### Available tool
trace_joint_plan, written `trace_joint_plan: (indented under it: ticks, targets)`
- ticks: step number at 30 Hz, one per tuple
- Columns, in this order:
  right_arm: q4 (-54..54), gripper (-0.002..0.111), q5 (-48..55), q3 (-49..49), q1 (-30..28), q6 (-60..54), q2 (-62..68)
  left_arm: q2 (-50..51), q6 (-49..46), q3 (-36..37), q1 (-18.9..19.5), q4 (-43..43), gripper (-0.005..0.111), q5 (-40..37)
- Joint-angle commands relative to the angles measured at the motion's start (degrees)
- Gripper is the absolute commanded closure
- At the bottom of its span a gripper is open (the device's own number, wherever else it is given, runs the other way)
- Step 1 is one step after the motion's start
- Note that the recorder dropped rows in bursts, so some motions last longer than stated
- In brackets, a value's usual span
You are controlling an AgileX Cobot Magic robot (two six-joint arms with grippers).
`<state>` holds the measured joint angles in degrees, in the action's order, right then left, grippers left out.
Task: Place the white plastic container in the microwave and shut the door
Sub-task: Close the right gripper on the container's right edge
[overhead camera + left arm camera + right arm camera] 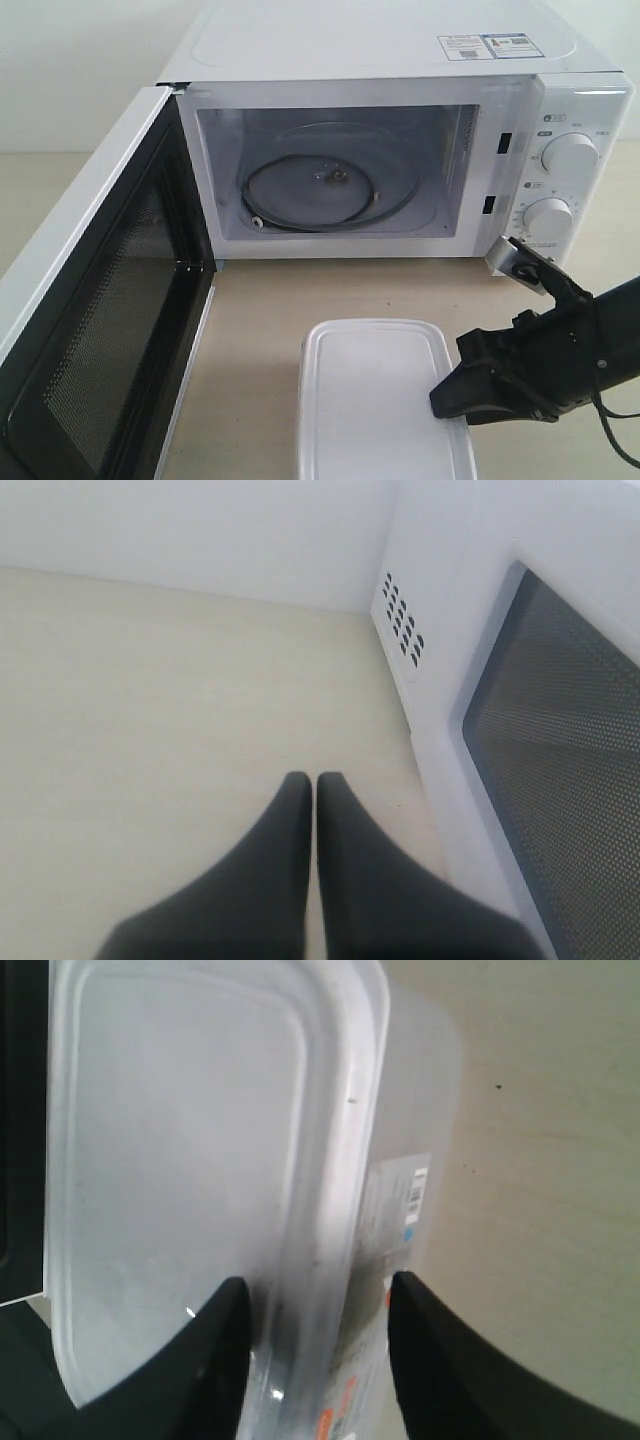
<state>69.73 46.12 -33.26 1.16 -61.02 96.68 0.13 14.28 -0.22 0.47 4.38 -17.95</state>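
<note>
Right end effector (pixel 318 1285) clamped across white plastic container (pixel 375 400) edge, for lifting, I judge | container on surface (pixel 260 330) before microwave (pixel 380 45), door (pixel 90 300) open for loading | left end effector (pixel 312 800) closed, empty

Setting read as robot test bench dressed as kitchen corner. Pale wood-grain counter (pixel 260 320) seen plain and tidy; plain white wall (pixel 70 70) seen behind back edge. Toward back edge of counter, white countertop microwave (pixel 350 40) placed, door (pixel 90 300) swung wide, glass turntable (pixel 320 185) exposed, two round dials (pixel 570 155) and stickers (pixel 490 45) on top noted. At near edge, white plastic container (pixel 370 400) parked, lid on: kitchen props, clearly. And there, black robot arm (pixel 580 340) caught at counter's right side: lab use given away by that.
</note>
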Motion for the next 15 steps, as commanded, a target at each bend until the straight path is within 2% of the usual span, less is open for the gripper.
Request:
trace_joint_plan:
  ticks: [1, 3, 6, 8, 10, 15]
  targets:
    - [-0.4, 0.066, 0.93, 0.1, 0.08, -0.37, 0.0, -0.13, 0.37, 0.22, -0.39, -0.3, 0.103, 0.44]
    - [-0.4, 0.065, 0.95, 0.1, 0.08, -0.37, 0.0, -0.13, 0.37, 0.22, -0.39, -0.3, 0.103, 0.44]
    - [-0.4, 0.054, 1.05, 0.1, 0.08, -0.37, 0.0, -0.13, 0.37, 0.22, -0.39, -0.3, 0.103, 0.44]
    - [-0.4, 0.051, 1.26, 0.1, 0.08, -0.37, 0.0, -0.13, 0.37, 0.22, -0.39, -0.3, 0.103, 0.44]
    - [-0.4, 0.054, 1.4, 0.1, 0.08, -0.6, 0.0, -0.13, 0.37, 0.22, -0.39, -0.3, 0.103, 0.44]
    - [-0.08, 0.07, 1.54, 0.1, 0.08, -1.01, 0.0, -0.13, 0.37, 0.22, -0.39, -0.3, 0.103, 0.44]
